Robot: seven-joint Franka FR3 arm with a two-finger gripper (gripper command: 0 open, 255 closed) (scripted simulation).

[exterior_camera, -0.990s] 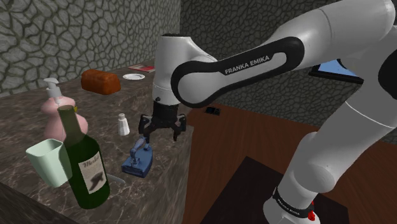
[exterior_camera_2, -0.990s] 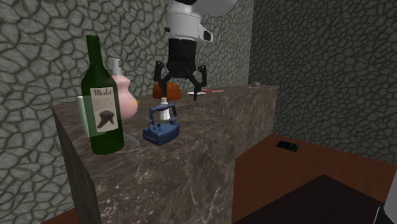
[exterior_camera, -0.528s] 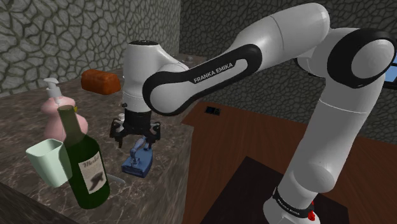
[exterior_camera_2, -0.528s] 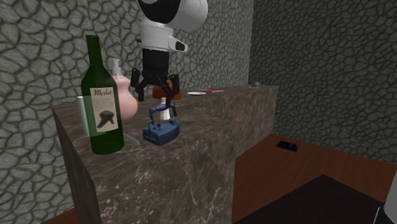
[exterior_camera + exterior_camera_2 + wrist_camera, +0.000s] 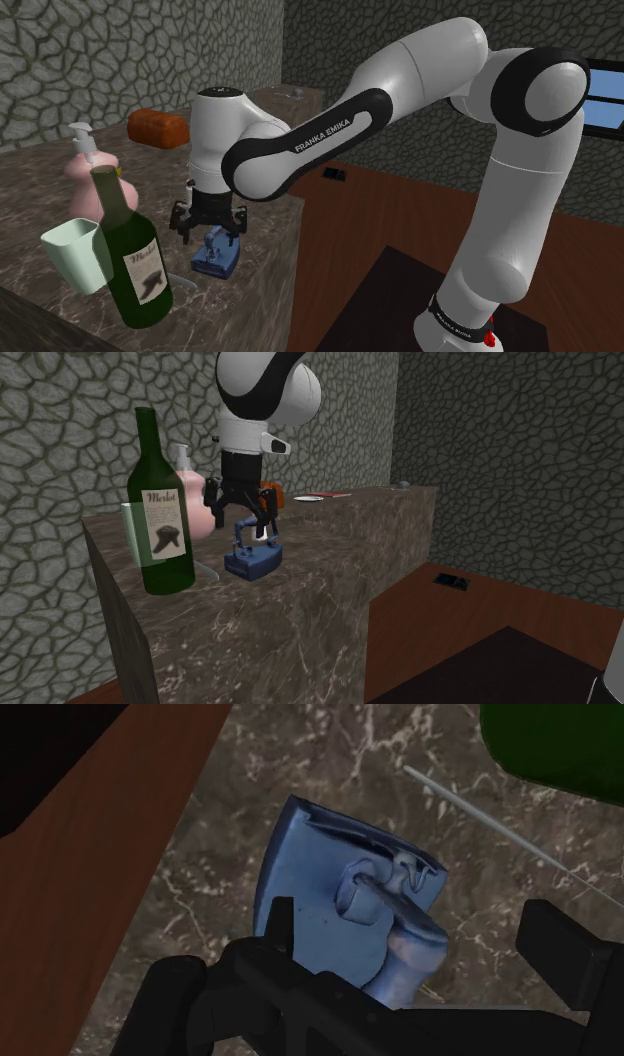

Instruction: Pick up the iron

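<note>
Shoulder view, lower left: a pale green square cup (image 5: 70,255), then a tall dark green wine bottle (image 5: 130,260), both on the brown marbled counter (image 5: 160,180). Right of the bottle, the blue flat-soled iron (image 5: 215,258) stands near the counter's edge. The black two-finger gripper (image 5: 210,228) hangs directly over it, fingers spread either side of the handle, clasping nothing.

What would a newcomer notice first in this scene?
A big white arm bends down over a dark marbled counter, its black gripper open with the handle of a small blue iron between its fingers. A tall green bottle stands on the counter close beside the iron.
</note>
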